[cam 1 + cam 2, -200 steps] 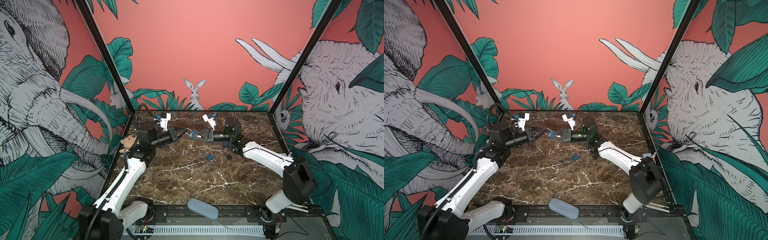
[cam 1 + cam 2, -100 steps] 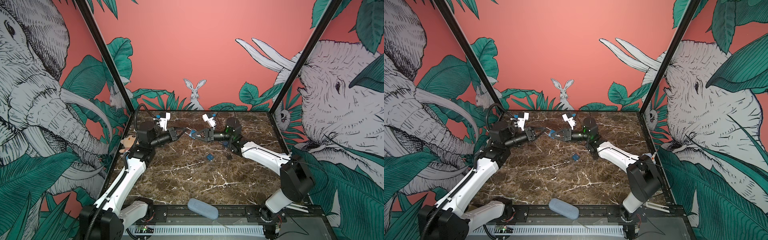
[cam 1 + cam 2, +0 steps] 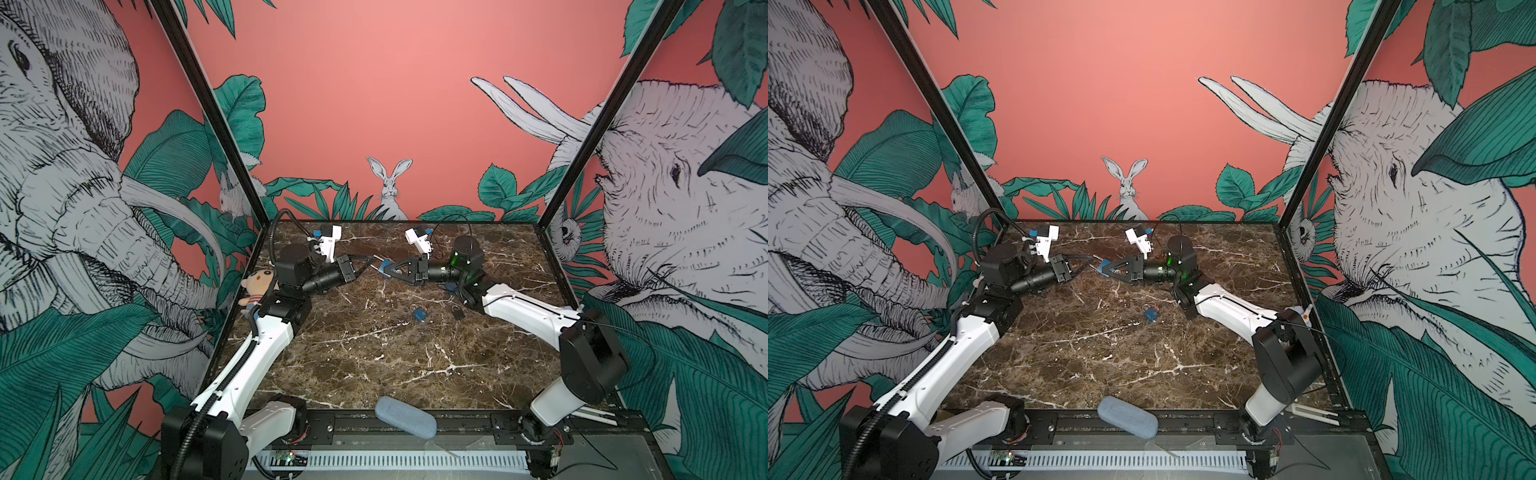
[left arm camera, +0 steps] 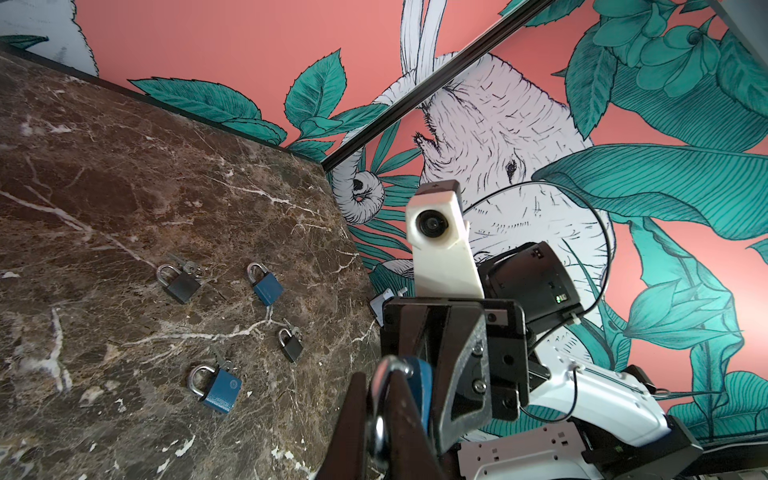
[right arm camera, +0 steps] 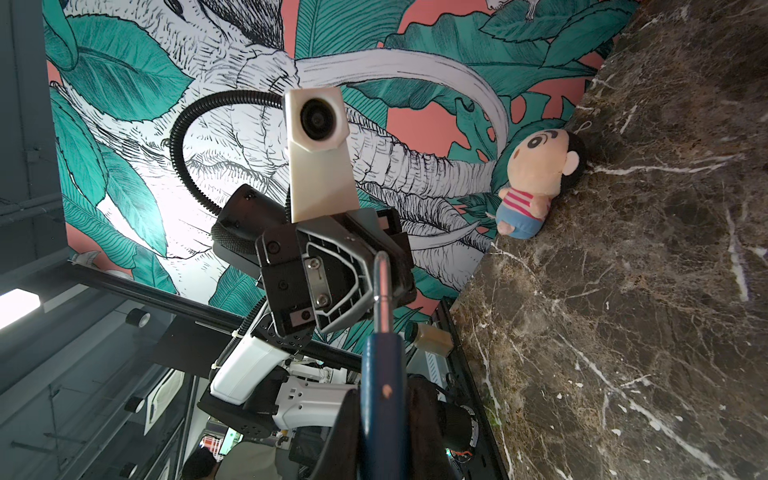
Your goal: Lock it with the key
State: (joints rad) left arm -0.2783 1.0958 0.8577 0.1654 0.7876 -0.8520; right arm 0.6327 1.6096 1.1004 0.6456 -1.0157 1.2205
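Note:
A blue padlock [image 3: 385, 265] [image 3: 1104, 266] hangs in the air above the back middle of the marble table [image 3: 374, 353]. My right gripper [image 5: 384, 411] [image 3: 388, 268] is shut on its blue body [image 5: 382, 365]. My left gripper [image 4: 376, 376] [image 3: 369, 266] faces it from the left, shut on the silver shackle [image 4: 388, 365] [image 5: 381, 274]. In the left wrist view small keys [image 4: 189, 266] lie beside padlocks on the table. No key shows at the held padlock.
Several padlocks lie on the table: two blue [image 4: 266, 286] [image 4: 218, 388] and two black [image 4: 178, 284] [image 4: 291, 345]. A plush doll [image 3: 257, 284] [image 5: 536, 183] sits at the left edge. A grey-blue oblong pouch [image 3: 405, 415] rests on the front rail.
The right arm's elbow has shifted slightly to the left. Both grippers stay shut on the same padlock at nearly the same spot.

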